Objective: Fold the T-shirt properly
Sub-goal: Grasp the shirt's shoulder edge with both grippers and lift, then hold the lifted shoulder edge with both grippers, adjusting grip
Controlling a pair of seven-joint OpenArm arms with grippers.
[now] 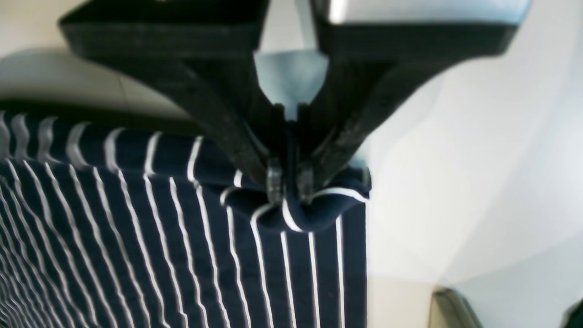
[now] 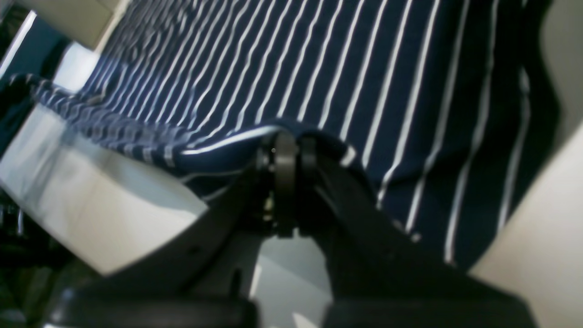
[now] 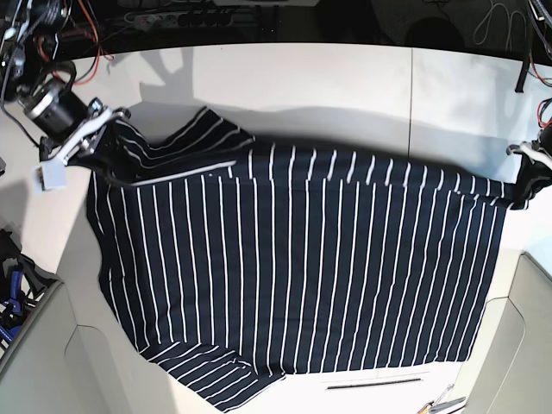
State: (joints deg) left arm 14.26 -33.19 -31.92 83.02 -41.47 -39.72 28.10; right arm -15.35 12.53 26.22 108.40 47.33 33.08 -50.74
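Note:
The dark navy T-shirt with thin white stripes lies spread across the white table, one sleeve at the front edge. In the base view my right gripper is at the far left, shut on the shirt's top corner near the neckline. In its own wrist view, the right gripper pinches a raised fold of the T-shirt. My left gripper is at the far right, shut on the other corner. The left wrist view shows the left gripper clamping a bunched edge of the T-shirt.
The back of the table is white. A thin dark strip lies on the table just before the shirt's front edge. Small tools sit at the front right, and blue gear at the left.

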